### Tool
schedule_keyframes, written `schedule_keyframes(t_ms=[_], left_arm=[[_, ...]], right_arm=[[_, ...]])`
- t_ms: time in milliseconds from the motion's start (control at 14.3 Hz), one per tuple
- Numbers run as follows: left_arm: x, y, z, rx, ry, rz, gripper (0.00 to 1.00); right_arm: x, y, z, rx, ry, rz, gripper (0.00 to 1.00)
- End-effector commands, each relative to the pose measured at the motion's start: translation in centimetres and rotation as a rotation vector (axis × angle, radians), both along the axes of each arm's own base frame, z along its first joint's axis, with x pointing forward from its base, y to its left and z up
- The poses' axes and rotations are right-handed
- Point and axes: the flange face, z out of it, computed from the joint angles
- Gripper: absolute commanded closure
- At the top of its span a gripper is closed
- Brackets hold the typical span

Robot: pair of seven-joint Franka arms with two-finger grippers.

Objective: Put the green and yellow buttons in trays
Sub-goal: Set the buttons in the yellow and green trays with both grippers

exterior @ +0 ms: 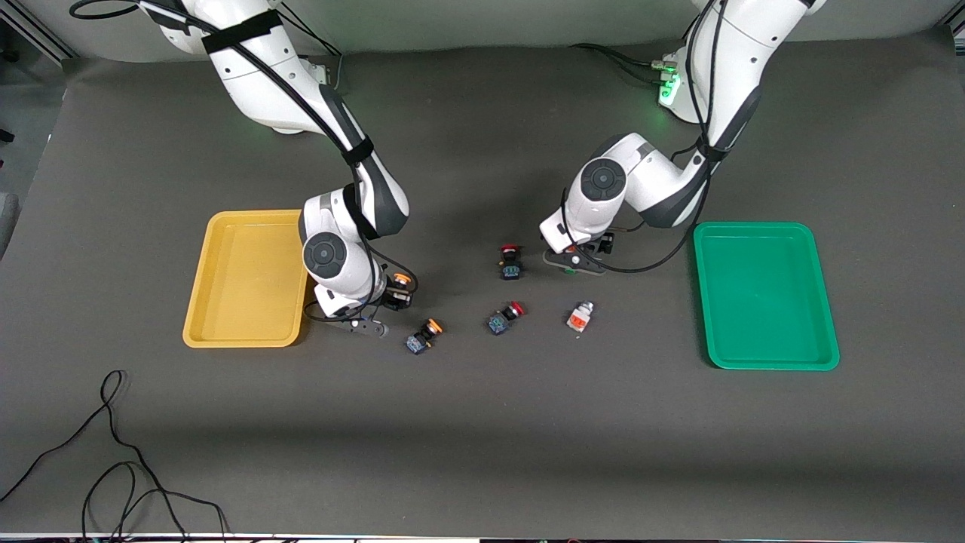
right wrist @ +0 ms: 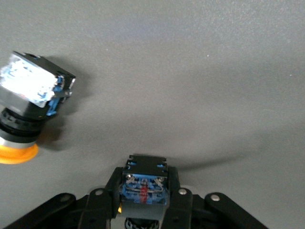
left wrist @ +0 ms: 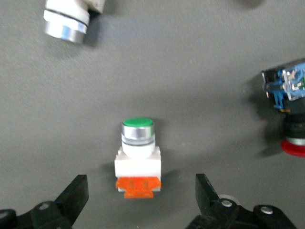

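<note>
My right gripper (exterior: 393, 292) is shut on a black-and-blue button with a yellow-orange cap (exterior: 402, 280), just over the mat beside the yellow tray (exterior: 241, 302). The held button shows between the fingers in the right wrist view (right wrist: 144, 183). A second yellow-capped button (exterior: 424, 335) lies close by and also shows in the right wrist view (right wrist: 33, 105). My left gripper (exterior: 574, 262) is open, low over a white green-tipped button (left wrist: 138, 157) that stands between its fingers (left wrist: 76, 195), untouched; the arm hides it in the front view. Another white green button (exterior: 580, 317) lies nearer the camera. The green tray (exterior: 765, 294) is empty.
Two red-capped black-and-blue switches lie mid-table, one (exterior: 510, 262) beside my left gripper and one (exterior: 504, 317) nearer the camera. Loose black cables (exterior: 113, 452) lie at the front corner toward the right arm's end.
</note>
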Motion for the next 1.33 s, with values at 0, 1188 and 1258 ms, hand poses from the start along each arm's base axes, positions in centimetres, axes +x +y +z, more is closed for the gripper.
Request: schedule_keyframes(t_ms=[0,1188,1258], left_arm=[[0.6,-0.4,-0.6,-0.001,-0.016,0.014,0.03],[10.0,15.2,14.1,0.104,0.044,0.229,0.68],[10.9,19.2,14.7,0.106,0.058,0.213,0.67]], right_arm=[[1.5,-1.2,5.5,0.037,0.021,-0.016,1.00],[2.9,-34.0,7.2,0.007,0.082,0.201,1.00],[3.0,-34.5,5.7,0.015,0.077,0.207,1.00]])
